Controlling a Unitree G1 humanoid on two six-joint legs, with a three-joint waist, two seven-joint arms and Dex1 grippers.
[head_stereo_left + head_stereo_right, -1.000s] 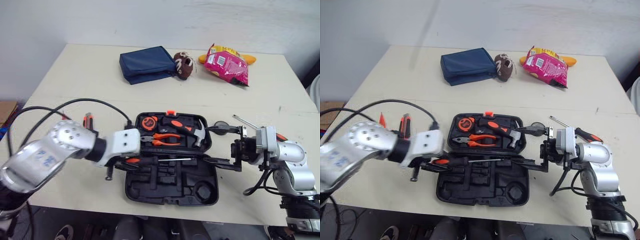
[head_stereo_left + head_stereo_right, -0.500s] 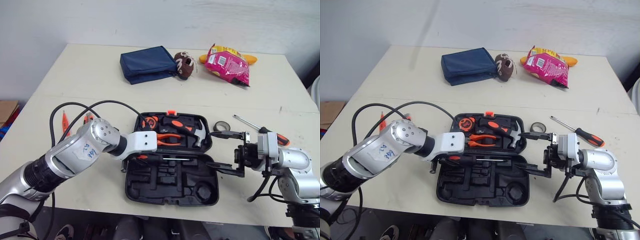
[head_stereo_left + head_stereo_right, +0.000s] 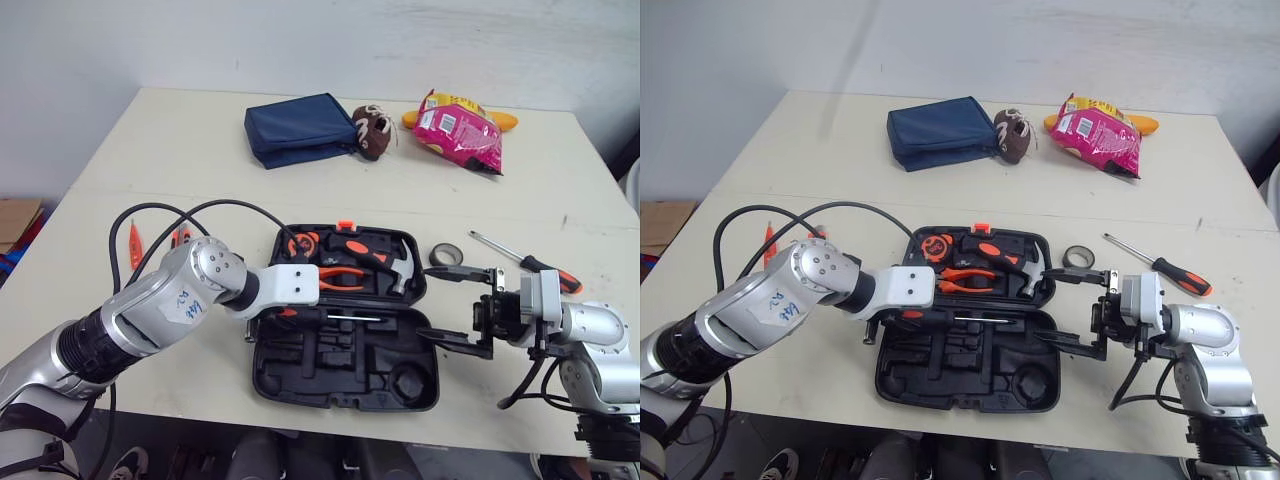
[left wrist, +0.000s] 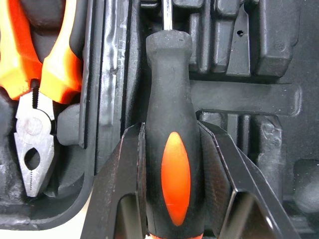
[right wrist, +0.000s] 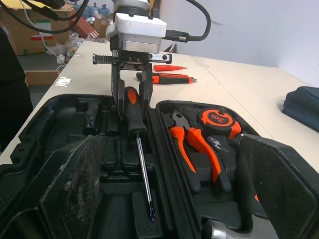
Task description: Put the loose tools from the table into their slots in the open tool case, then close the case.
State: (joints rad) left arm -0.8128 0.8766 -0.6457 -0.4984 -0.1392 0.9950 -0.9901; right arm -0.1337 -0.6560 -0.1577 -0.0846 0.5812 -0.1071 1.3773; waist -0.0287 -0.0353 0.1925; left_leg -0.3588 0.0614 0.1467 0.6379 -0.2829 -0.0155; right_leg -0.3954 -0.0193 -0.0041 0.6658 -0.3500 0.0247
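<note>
Screwdriver point(image 5: 141, 159) pinched at handle by left gripper point(image 4: 169, 130), lying along far slot in near half of tool case point(image 3: 340, 365). Press handle fully flat before letting go. Right gripper point(image 3: 425, 301) spread, at case's right edge.

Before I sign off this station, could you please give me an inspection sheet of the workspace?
Surface: cream table, no spills seen.
Job's things: tool case open; pliers, tape measure, hammer seated; screwdriver lying in its near half; second screwdriver, tape roll, two orange tools loose.
Clutter: blue pouch, brown toy, pink snack bag.
Grippers: left gripper jaws shut on screwdriver; right gripper jaws open beside case.
Cables: black cable over left arm.
Surroundings: white wall, cardboard box.
</note>
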